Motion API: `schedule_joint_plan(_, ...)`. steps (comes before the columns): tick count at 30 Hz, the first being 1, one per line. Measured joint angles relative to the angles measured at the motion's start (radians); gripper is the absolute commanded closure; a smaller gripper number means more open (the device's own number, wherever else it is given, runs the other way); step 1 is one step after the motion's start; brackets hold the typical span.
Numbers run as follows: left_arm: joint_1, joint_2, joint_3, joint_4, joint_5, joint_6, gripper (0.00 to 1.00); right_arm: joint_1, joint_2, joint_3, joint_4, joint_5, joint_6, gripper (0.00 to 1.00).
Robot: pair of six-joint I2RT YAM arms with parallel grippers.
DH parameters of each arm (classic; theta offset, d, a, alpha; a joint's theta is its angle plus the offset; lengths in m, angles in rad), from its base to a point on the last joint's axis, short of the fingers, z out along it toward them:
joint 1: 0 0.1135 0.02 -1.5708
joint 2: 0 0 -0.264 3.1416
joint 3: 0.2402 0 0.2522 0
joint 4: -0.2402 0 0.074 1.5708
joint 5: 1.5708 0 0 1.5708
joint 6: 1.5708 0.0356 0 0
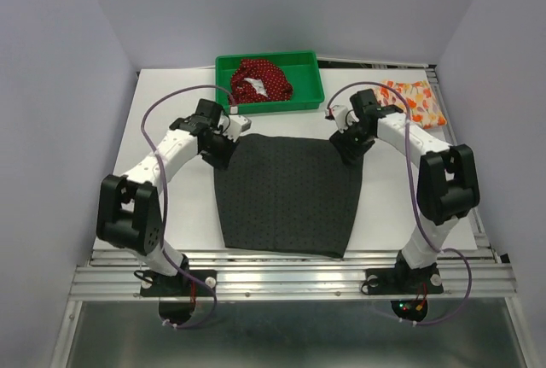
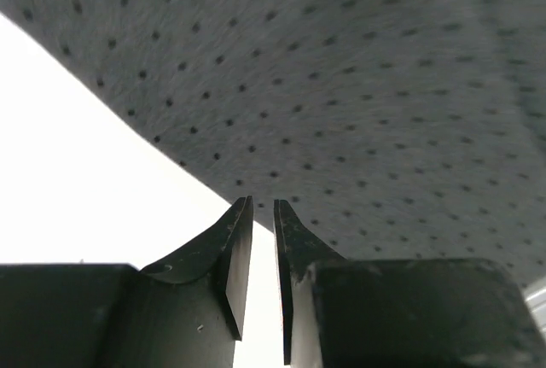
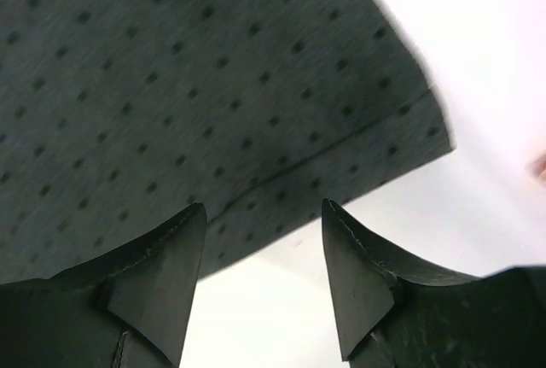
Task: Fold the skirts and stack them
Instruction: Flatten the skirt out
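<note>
The grey skirt [image 1: 286, 197] is lying spread flat in the middle of the table [image 1: 188, 214], its narrower edge toward the arm bases and its wider hem toward the far side. The left pincer [image 2: 263, 204] is hovering at the far left corner of this skirt; its jaws are standing almost together, with only a thin slit between them. Bare table is showing through that slit and no cloth is lying in it, while the skirt's edge is running just past the fingertips. The right pincer [image 3: 263, 206] is hovering at the far right corner; its jaws are standing well apart and are holding nothing, with the stitched corner of the skirt showing between and beyond them. The red skirt [image 1: 260, 79] with white dots is lying bunched inside the green tray [image 1: 303, 78] at the far edge. The orange-and-white skirt [image 1: 414, 102] is lying folded at the far right of the table, apart from the tray.
</note>
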Motion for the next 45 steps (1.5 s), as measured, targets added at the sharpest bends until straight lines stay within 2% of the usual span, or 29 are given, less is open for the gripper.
schedule_joint_plan(5,0.044,0.138,-0.002,0.021,-0.042,-0.039,0.73,0.001,0.075,0.004,0.094,0.061,-0.013,0.41)
schedule_joint_plan(12,0.046,0.317,0.021,0.074,-0.046,-0.088,0.73,0.002,0.051,-0.161,0.155,0.108,-0.064,0.44)
schedule_joint_plan(16,0.05,0.424,0.159,0.061,-0.05,-0.106,0.73,0.032,-0.045,-0.272,0.154,0.114,-0.093,0.43)
schedule_joint_plan(21,0.041,0.601,0.425,0.034,-0.045,-0.108,0.73,0.129,-0.118,-0.348,0.08,0.09,-0.103,0.43)
schedule_joint_plan(25,0.006,0.733,0.633,0.031,-0.051,-0.09,0.7,0.24,-0.136,-0.349,0.008,0.002,-0.071,0.4)
schedule_joint_plan(29,-0.073,0.795,0.737,0.033,-0.055,-0.058,0.66,0.337,-0.154,-0.307,-0.058,-0.133,-0.025,0.39)
schedule_joint_plan(33,-0.163,0.801,0.754,0.035,-0.005,-0.036,0.62,0.36,-0.158,-0.172,-0.111,-0.256,0.024,0.4)
schedule_joint_plan(37,-0.201,0.74,0.673,0.063,0.03,-0.031,0.59,0.325,-0.168,-0.069,-0.087,-0.259,0.029,0.43)
schedule_joint_plan(40,-0.174,0.627,0.551,0.072,0.032,-0.038,0.57,0.25,-0.174,-0.061,-0.066,-0.244,0.027,0.44)
schedule_joint_plan(45,-0.077,0.43,0.446,0.083,0.041,-0.085,0.57,0.184,-0.14,-0.082,-0.012,-0.157,0.012,0.45)
